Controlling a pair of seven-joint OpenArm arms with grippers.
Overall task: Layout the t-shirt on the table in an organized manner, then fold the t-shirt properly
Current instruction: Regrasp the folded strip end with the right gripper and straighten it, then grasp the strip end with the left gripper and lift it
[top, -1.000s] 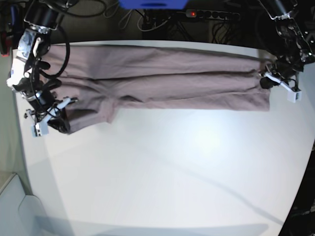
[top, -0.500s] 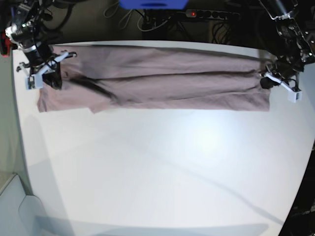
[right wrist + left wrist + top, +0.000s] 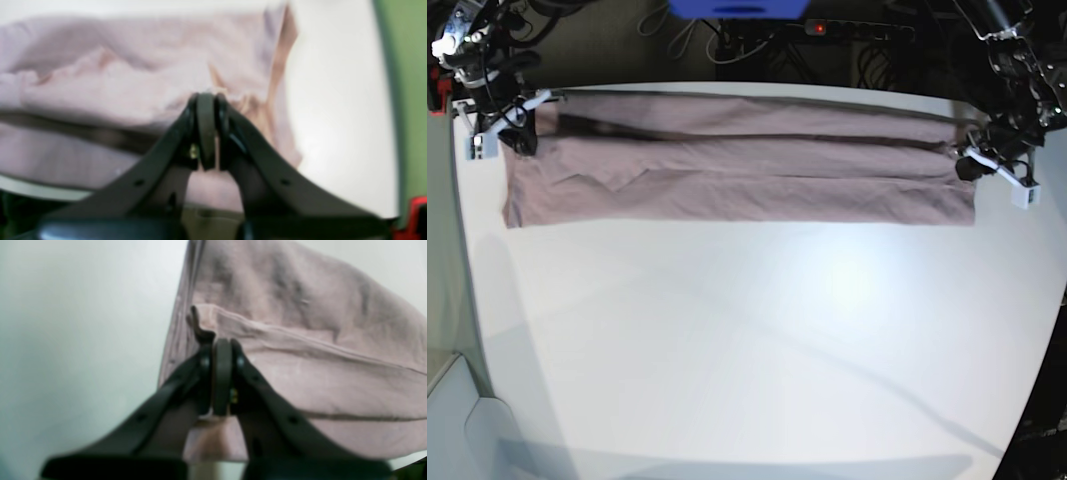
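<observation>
Mauve t-shirt (image 3: 737, 170) stretched flat (folded lengthwise), each end pinched in closed jaws.

— What's in the background? Quick.
— From my base feed: a blue box (image 3: 737, 8) at the top edge, cut off by the frame. Just right of it I see a black power strip (image 3: 857, 30) with a red light (image 3: 819, 28) lit at its left end.
— Cables?
— A dark tangle of cables (image 3: 747, 55) below the box, more toward the top right; I can't count them.
— Sides?
— A red part (image 3: 437, 90) at the far left edge and a pale grey panel (image 3: 452, 420) in the bottom-left corner. On my right wrist feed there's a green surface (image 3: 410, 100), blurred, with a red object (image 3: 417, 213) at its lower corner. I can't identify it.
</observation>
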